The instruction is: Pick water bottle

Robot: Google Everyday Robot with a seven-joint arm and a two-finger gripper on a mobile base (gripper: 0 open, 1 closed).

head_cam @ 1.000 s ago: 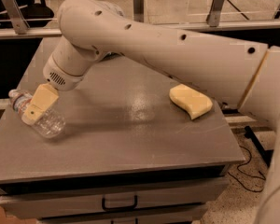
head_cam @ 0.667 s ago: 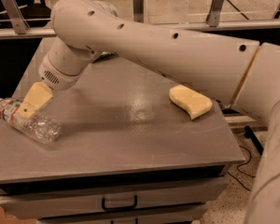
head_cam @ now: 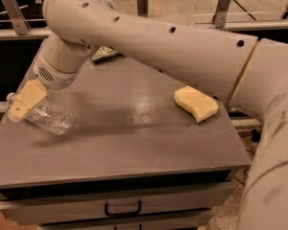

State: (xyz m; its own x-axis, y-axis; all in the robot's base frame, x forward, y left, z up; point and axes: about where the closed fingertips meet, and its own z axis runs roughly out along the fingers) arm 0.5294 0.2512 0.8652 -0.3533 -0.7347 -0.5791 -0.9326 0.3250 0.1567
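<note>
Low over table (head_cam: 134,133), gripper (head_cam: 25,102) open over tilted water bottle (head_cam: 52,120), label unreadable.

My gripper (head_cam: 20,109) hangs at the left edge of the grey table (head_cam: 134,145), metal rails (head_cam: 222,5) behind it, a drawer (head_cam: 182,200) below.

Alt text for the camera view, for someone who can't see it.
A white robot arm has its two-finger gripper open over a clear crinkled plastic water bottle near its neck, tilted, at the left edge of a grey table. A yellow sponge lies on the right, a green chip bag at the back.
</note>
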